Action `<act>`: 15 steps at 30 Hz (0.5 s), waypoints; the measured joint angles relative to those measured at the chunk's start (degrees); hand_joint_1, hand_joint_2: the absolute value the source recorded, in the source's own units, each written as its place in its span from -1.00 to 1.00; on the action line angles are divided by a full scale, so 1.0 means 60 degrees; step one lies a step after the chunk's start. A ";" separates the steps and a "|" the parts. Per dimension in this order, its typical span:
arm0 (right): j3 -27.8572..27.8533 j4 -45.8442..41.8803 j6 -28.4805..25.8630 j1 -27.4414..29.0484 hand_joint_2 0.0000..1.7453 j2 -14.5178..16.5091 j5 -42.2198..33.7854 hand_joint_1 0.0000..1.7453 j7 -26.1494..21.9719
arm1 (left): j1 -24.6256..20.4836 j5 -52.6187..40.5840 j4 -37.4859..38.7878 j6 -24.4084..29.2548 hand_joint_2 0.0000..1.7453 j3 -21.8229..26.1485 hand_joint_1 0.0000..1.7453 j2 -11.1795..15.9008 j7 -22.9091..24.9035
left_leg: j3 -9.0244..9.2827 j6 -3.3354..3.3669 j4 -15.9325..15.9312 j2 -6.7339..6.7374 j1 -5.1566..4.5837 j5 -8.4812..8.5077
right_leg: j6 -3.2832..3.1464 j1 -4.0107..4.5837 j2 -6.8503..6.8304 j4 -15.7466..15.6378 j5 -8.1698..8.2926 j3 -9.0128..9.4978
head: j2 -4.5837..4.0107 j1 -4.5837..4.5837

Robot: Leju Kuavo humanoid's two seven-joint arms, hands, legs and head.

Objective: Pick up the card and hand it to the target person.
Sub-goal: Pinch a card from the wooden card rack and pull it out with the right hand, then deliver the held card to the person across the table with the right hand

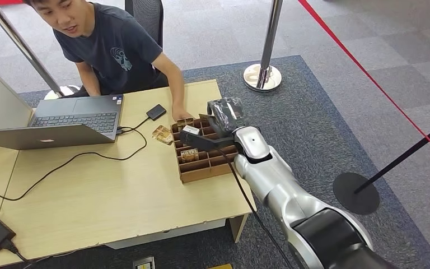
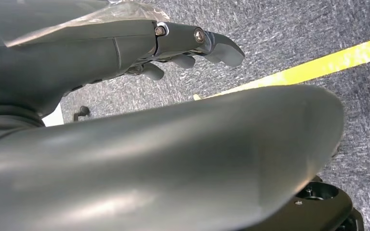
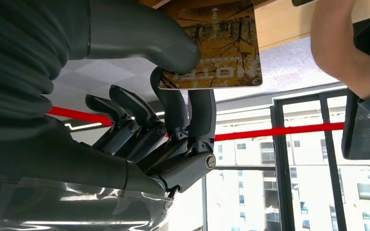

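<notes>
The right hand (image 3: 173,120) is pinching the brown, tree-printed rectangular card (image 3: 212,45) between thumb and fingers (image 3: 173,103) above the slotted cardboard box (image 1: 201,162) on the wooden surface (image 1: 89,190) — best offered level toward the seated person (image 1: 112,50) nearby — while the left hand (image 2: 183,48) is hanging open, holding nothing.

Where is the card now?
In the right wrist view the card is pinched by the right hand; the head view shows that hand above the cardboard organizer.
</notes>
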 joint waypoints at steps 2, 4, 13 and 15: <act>0.0042 -0.0350 0.0035 0.0101 1.00 -0.0066 0.0011 1.00 0.0017 | 0.0002 0.0003 0.0000 0.0008 -1.00 0.0003 -1.00 0.0000 0.0000 | 0.0000 0.0000 0.0000 0.0000 0.0000 0.0000 | 0.0000 0.0000 0.0000 0.0000 0.0000 0.0000 | 0.0000 -0.0001; 0.0095 -0.0788 0.0107 0.0222 1.00 -0.0155 0.0025 1.00 0.0045 | 0.0004 0.0002 0.0000 0.0020 -1.00 0.0004 -1.00 0.0000 0.0000 | 0.0000 0.0000 0.0000 0.0000 0.0000 0.0000 | 0.0000 0.0000 0.0000 0.0000 0.0000 -0.0001 | 0.0000 -0.0001; 0.0421 -0.3317 0.0367 0.0926 1.00 -0.0779 -0.0048 1.00 0.0117 | 0.0007 -0.0057 0.0000 0.0047 -1.00 0.0002 -1.00 0.0000 -0.0005 | -0.0002 0.0000 0.0000 0.0000 0.0000 -0.0001 | 0.0000 0.0000 0.0000 -0.0002 0.0000 -0.0001 | 0.0000 0.0000; 0.0515 -0.3824 0.0407 0.1058 1.00 -0.0873 -0.0091 1.00 0.0115 | 0.0006 -0.0067 0.0000 0.0056 -1.00 0.0002 -1.00 0.0000 -0.0007 | -0.0001 0.0000 0.0000 0.0000 0.0000 -0.0001 | 0.0000 0.0000 0.0000 -0.0002 0.0000 -0.0002 | 0.0000 0.0000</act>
